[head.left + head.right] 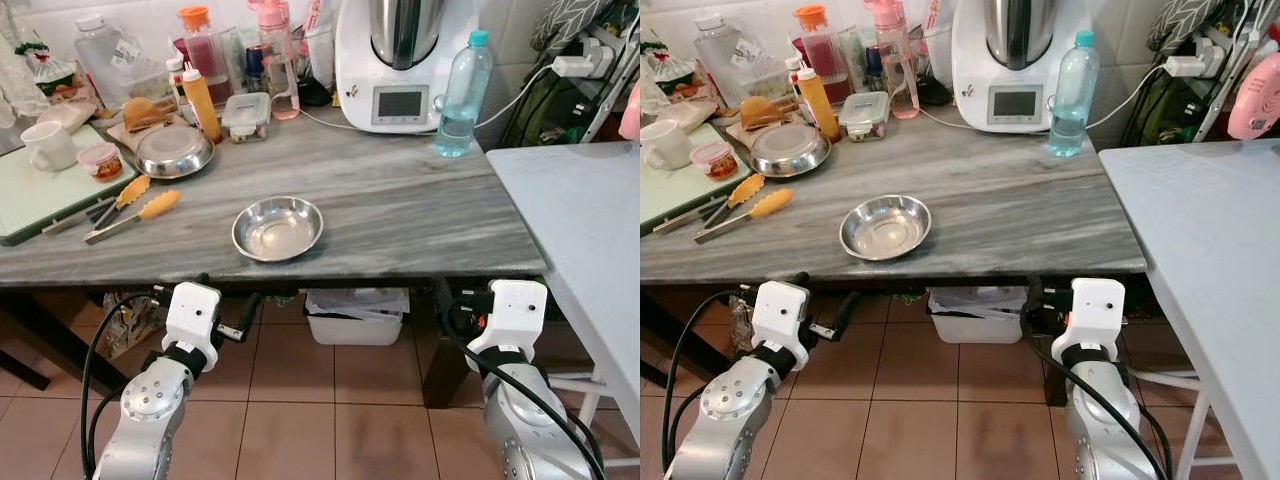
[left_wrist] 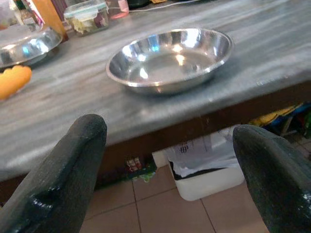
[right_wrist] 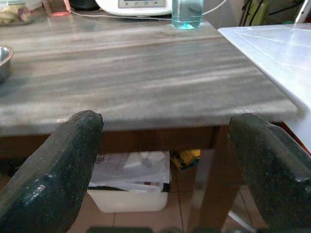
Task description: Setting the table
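**Steel bowl near the table edge, both grippers low and empty**

A shallow stainless steel bowl (image 1: 277, 228) sits on the grey marble table (image 1: 420, 210), close to its front edge. The left gripper (image 2: 165, 160) hangs in front of that edge, a little above table height, just in front of the bowl, its fingers spread wide and holding nothing. The right gripper (image 3: 165, 160) waits in front of the table edge well to the bowl's right, likewise wide open and empty.

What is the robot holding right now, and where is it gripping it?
Nothing. The left gripper and right gripper are both open and empty, in front of the table's edge. The steel bowl sits untouched on the table.
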